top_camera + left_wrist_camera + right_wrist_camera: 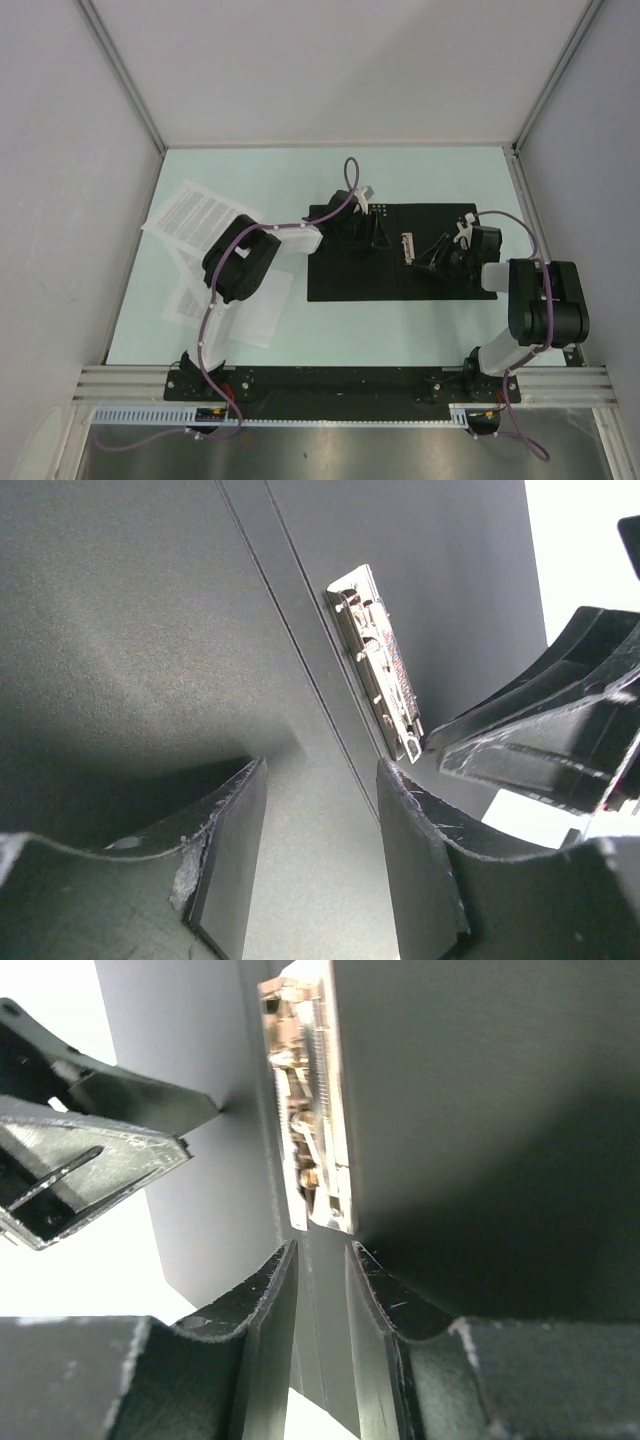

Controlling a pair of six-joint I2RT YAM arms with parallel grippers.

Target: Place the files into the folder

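Hovering by the clip (407, 247) of the folder (340, 282): left tool (320, 766) spread, right tool (321, 1247) barely parted, both empty. Files (200, 215) lie on the worktop (400, 330) well left of the folder, beside your left arm (240, 265).

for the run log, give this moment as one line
folder open flat | files outside, on table | left end effector open by clip | right end effector open by clip
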